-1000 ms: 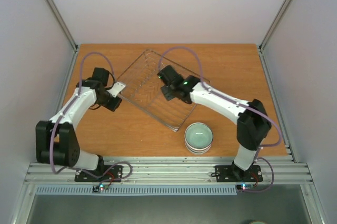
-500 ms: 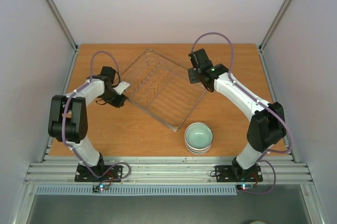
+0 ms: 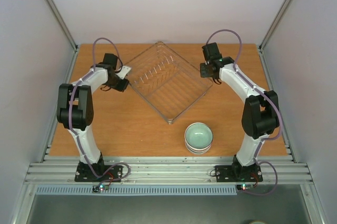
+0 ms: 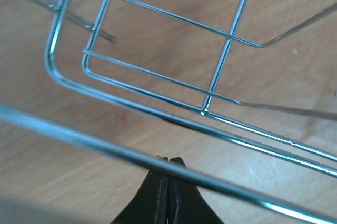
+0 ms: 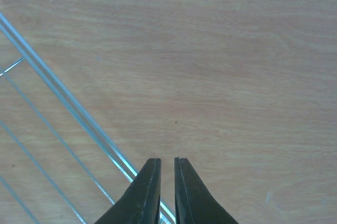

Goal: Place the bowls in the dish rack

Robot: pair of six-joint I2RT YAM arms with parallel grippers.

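Rack (image 3: 169,82): empty, set corner-on in the middle of the table (image 3: 121,124).
Bowls (image 3: 198,135): one stack with a pale green bowl on top, near the rack's front corner and not touching it.
Left gripper (image 4: 168,162): pressed together at the left corner, with the rim wire across its tips. Whether it nips the wire is unclear.
Right gripper (image 5: 167,160): almost pressed together, holding nothing, beside the right rim.
Risk: a finger snagging on wire could drag the rack into the stack.
In the way: nothing lies between the bowls and the rack.
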